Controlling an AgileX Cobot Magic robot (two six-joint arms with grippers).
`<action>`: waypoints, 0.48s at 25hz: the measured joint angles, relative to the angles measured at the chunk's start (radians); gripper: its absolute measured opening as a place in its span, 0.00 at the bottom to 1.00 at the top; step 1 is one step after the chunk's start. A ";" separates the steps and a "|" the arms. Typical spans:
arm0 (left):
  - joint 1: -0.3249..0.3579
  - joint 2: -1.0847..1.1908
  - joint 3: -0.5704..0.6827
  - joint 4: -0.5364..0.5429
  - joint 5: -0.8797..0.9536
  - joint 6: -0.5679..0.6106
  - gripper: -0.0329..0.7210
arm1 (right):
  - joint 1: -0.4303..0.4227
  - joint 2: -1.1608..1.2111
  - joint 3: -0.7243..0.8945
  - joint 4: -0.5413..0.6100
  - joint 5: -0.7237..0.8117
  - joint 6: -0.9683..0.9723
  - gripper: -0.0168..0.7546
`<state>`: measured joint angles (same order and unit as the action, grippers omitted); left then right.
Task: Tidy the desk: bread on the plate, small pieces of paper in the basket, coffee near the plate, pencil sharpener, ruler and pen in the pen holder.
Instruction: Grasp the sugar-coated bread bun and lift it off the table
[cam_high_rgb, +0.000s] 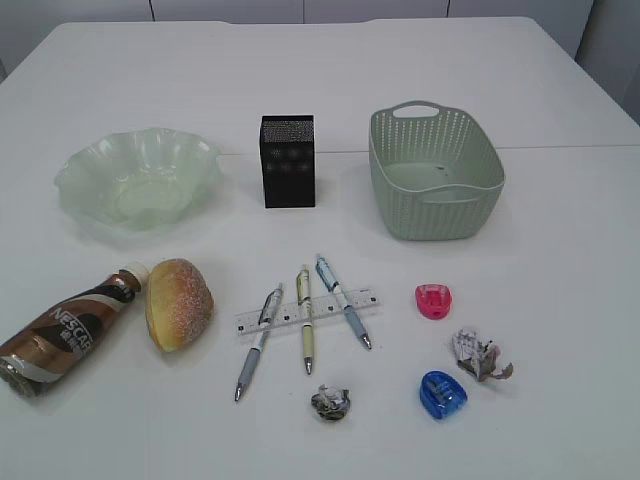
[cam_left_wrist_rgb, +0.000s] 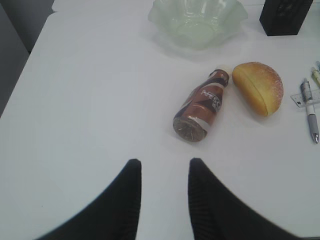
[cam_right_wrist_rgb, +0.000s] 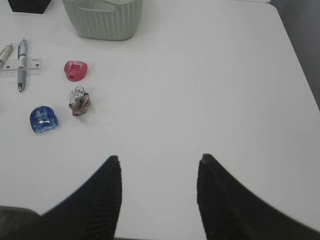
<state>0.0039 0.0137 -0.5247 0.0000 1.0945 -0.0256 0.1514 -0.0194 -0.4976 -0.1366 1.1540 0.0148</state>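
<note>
- Left claw (cam_left_wrist_rgb: 164, 187) parted, empty, above bare worktop (cam_left_wrist_rgb: 90, 100), short of the coffee (cam_left_wrist_rgb: 201, 106).
- Right claw (cam_right_wrist_rgb: 159, 187) parted wider, empty, well apart from everything.
- Nothing tidied yet, by the look of it; every step left.
- Coffee lying on its side, glossy brown-and-white swirl, touching or just beside the bread (cam_high_rgb: 178, 303), a matte golden bun.
- Plate (cam_high_rgb: 138, 180) empty, ruffled translucent green glass.
- Three pens (cam_high_rgb: 306, 318) lying across the clear ruler (cam_high_rgb: 308, 311).
- Pink sharpener (cam_high_rgb: 433, 300), blue sharpener (cam_high_rgb: 442, 393), two crumpled paper scraps (cam_high_rgb: 478, 354) loose nearby.
- Pen holder (cam_high_rgb: 288, 161), black mesh, apparently empty; basket (cam_high_rgb: 434, 172), perforated sage plastic, empty.
</note>
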 joint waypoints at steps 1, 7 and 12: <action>0.000 0.000 0.000 0.000 0.000 0.000 0.36 | 0.000 0.000 0.000 0.000 0.000 0.000 0.49; 0.000 0.000 0.000 0.000 0.000 0.000 0.36 | 0.000 0.000 0.000 0.000 0.000 0.000 0.49; 0.000 0.000 0.000 0.000 0.000 0.000 0.36 | 0.000 0.000 0.000 0.000 0.000 0.000 0.49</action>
<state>0.0039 0.0137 -0.5247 0.0000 1.0945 -0.0256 0.1514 -0.0194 -0.4976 -0.1366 1.1540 0.0148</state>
